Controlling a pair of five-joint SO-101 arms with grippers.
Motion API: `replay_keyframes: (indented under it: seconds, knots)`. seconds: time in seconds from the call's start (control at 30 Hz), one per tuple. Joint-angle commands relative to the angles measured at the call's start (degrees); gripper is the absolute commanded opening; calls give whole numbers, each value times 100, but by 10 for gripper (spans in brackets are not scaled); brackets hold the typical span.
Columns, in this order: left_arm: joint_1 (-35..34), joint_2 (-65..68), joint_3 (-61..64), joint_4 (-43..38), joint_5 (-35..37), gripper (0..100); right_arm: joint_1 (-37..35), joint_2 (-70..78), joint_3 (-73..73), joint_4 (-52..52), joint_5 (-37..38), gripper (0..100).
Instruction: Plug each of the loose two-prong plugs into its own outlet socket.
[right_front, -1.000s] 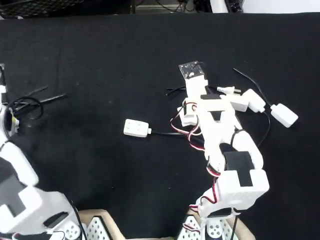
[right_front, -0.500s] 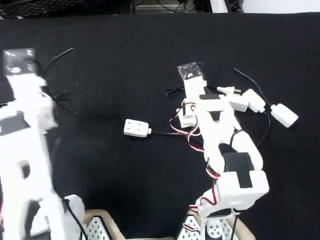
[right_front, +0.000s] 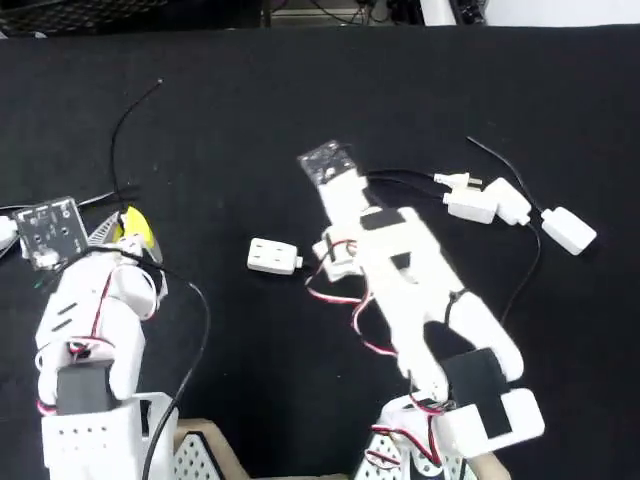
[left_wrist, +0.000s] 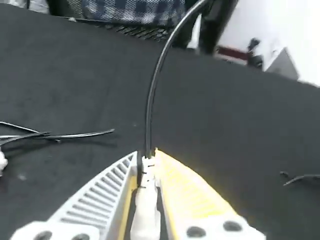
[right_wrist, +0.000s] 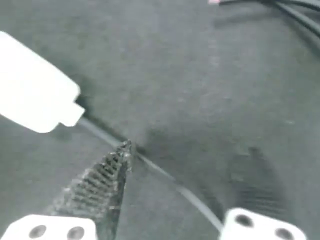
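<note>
While the left gripper (left_wrist: 146, 156) is clamping a white two-prong plug (left_wrist: 145, 200) between its grey and yellow fingers, the plug's black cable (left_wrist: 152, 85) is arcing up out of the fingertips toward the far side of the table. The plug is sitting over the left front of the black cloth (right_front: 250, 90).

The outlet socket (right_front: 272, 256) is lying well to its right, between the two arms. Its long axis is running roughly left to right, and its lead (right_wrist: 95, 129) is leaving the end turned away from the plug.

The right gripper (right_wrist: 175, 175) is hovering just beside that end, fingers apart and straddling the lead. It is much the nearer arm.

Judging from this, the left arm is needing to carry the plug rightward. Which way the prongs are pointing, I cannot tell.

Other white plugs and sockets (right_front: 500, 205) are lying far right.
</note>
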Motion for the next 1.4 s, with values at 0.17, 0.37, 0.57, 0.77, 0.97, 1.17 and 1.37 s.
replay_keyframes:
  seconds: [0.17, 0.37, 0.57, 0.77, 0.97, 1.17, 1.37]
  knots:
    - [101, -264, 145, -598, 2523, 29, -431, -303, 22, 44, 0, 37]
    - [382, -264, 778, -1600, 2541, 29, -475, -822, 189, -123, 325, 11]
    - [611, -264, 963, -2215, 2567, 29, -774, -2615, 1402, -765, 378, 11]
    - [1349, -281, 1631, -2945, 2593, 30, -1503, -5596, 3196, -1240, 809, 11]
    - [1675, -862, 2343, -3938, 3903, 30, -1960, -8690, 4804, -1187, 967, 11]
    - [1886, -1881, 2835, -3947, 3895, 30, -1978, -10818, 5437, -448, 967, 11]
    - [2299, -1705, 2818, -3675, 3886, 30, -1978, -10527, 5437, -905, 536, 11]
